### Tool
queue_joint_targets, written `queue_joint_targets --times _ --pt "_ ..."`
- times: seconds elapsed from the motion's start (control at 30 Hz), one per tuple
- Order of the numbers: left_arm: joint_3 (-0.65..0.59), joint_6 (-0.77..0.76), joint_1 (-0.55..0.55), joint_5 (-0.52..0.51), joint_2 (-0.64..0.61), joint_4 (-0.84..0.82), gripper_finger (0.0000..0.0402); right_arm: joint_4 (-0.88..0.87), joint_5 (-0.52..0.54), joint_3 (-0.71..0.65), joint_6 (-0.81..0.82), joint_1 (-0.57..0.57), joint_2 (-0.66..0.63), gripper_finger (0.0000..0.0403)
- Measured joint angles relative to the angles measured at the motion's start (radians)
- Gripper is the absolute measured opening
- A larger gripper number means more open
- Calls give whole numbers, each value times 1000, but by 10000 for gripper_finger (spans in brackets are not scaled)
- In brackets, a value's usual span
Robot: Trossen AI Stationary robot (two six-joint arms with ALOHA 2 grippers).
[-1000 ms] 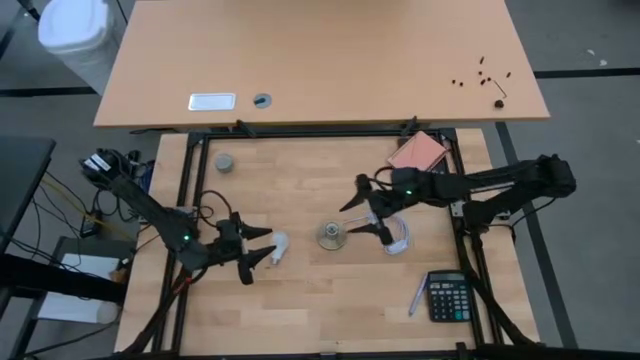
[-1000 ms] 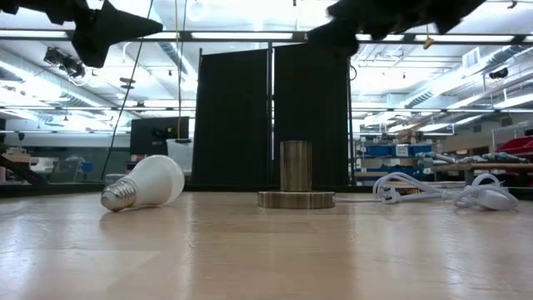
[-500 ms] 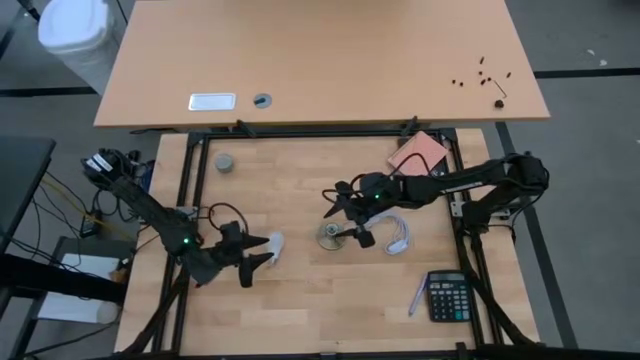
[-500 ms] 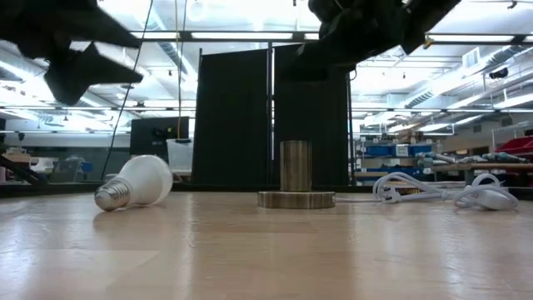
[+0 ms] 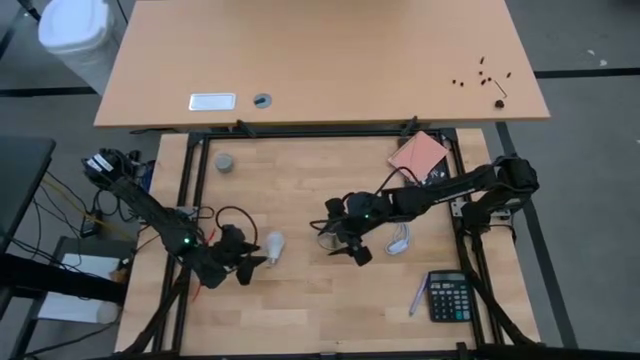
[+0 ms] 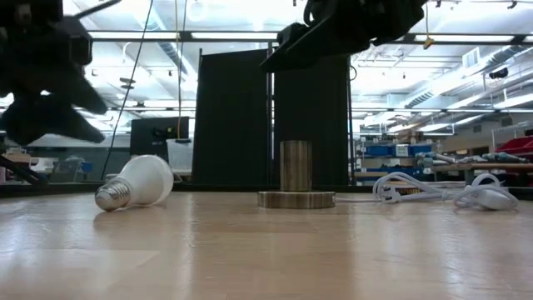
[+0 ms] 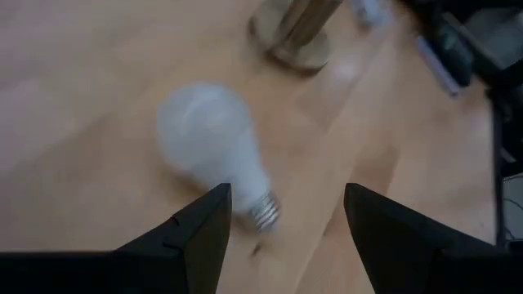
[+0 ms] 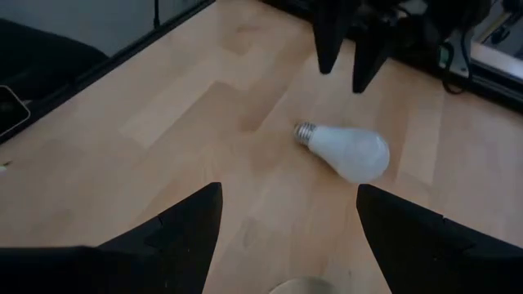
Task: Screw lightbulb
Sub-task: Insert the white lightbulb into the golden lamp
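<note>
The white lightbulb (image 5: 272,246) lies on its side on the wooden table, its screw base (image 7: 263,212) pointing at my left gripper (image 5: 253,266). That gripper is open and hangs low at the bulb's near-left side. Its fingers are still short of the screw base and well above the table. The brass socket (image 6: 296,175) stands upright on its round foot at mid-table. My right gripper (image 5: 345,232) hovers open above the socket, clear of it (image 6: 333,33). In the right wrist view the bulb (image 8: 347,149) lies ahead, with only the socket's top showing at the bottom edge.
The socket's white cord (image 5: 400,235) coils to its right. A calculator (image 5: 449,296) and a pen (image 5: 416,296) lie near the right front corner, a pink pad (image 5: 417,152) at the far right, a small grey cap (image 5: 225,162) at the far left. Black frame rails (image 5: 190,190) border the table.
My left gripper has sunk toward the table and rolled about its axis, staying beside the bulb. The bulb has turned a little where it lies. My right gripper has gone toward the table's left and slightly down, from beside the cord to above the socket.
</note>
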Motion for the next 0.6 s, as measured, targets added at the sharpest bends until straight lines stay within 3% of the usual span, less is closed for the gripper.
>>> queue_joint_targets --times 0.17,0.33,0.6 --pt "0 -152 8 19 0 -135 242 -1 1 6 -11 0 9 293" --pt "0 -120 45 57 0 -143 233 15 3 7 -24 0 9 293" --pt "0 44 85 78 0 -106 115 11 31 7 -56 -8 9 293"
